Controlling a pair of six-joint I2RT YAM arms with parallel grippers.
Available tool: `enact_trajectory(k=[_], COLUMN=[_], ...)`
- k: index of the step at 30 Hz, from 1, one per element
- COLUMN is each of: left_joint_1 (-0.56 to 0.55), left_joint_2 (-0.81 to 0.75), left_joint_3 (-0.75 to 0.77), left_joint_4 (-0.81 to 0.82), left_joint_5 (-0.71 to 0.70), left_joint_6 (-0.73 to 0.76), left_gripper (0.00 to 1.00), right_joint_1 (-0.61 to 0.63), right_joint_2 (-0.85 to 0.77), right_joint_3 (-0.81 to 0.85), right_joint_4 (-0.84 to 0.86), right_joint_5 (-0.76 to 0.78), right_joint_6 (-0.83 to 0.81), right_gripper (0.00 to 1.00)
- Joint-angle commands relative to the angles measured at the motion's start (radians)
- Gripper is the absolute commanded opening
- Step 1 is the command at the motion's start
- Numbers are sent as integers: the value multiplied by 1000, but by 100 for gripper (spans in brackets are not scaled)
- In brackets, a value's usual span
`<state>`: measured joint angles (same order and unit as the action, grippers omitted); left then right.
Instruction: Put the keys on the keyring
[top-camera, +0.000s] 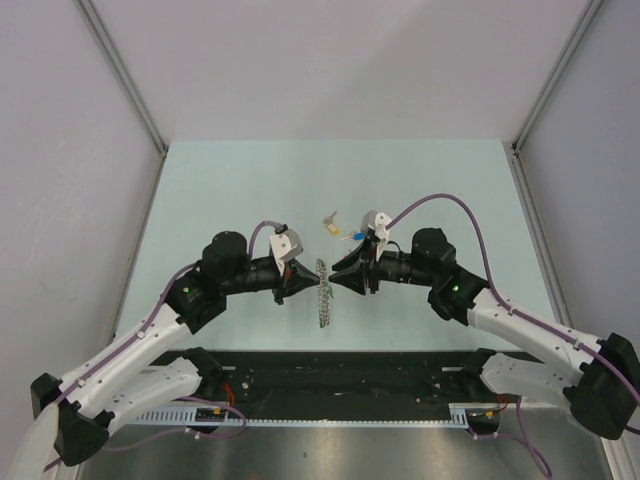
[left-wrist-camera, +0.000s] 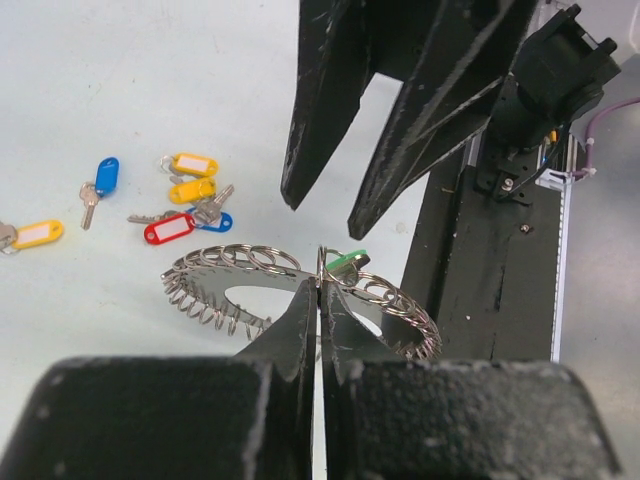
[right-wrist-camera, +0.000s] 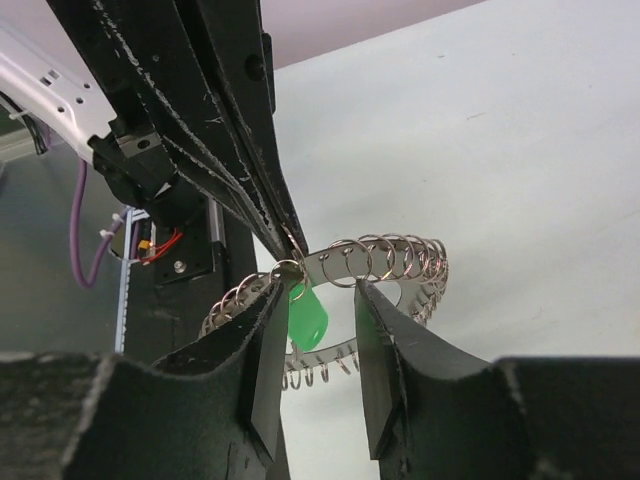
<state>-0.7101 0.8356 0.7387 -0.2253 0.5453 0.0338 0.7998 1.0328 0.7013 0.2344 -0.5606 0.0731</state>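
My left claw (left-wrist-camera: 320, 285) is clamped on the rim of the keyring (left-wrist-camera: 230, 262). My right claw (right-wrist-camera: 320, 290) faces it tip to tip, fingers parted just short of that rim and gripping nothing. Between them hangs the green-tagged key (right-wrist-camera: 305, 315), its loop on the ring and its tag pointing down, just beside one finger. From above, the ring stands on edge between my claws, its long axis running from near to far. Loose keys lie well apart on the table (top-camera: 250, 180): a red tag (left-wrist-camera: 170, 228), two blue tags (left-wrist-camera: 106, 175), and yellow tags (left-wrist-camera: 195, 163).
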Motion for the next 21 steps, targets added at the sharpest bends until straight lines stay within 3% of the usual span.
enact_trajectory(k=[1,16,21], left_joint_1=[4,4,4], left_joint_2=[-27,-64,-69], left_joint_3=[-4,-42,-53], left_joint_4=[98,176,198], left_joint_5=[38,19,19], left_joint_6=[3,-21,-28], left_gripper=[1,0,0], right_joint_1=[-14,-43,-53], right_joint_2=[24,78,87], right_joint_3=[17,15,15], right_joint_4=[91,149,164], right_joint_5=[-50,-127,-148], right_joint_6=[108,220,237], right_gripper=[35,23,7])
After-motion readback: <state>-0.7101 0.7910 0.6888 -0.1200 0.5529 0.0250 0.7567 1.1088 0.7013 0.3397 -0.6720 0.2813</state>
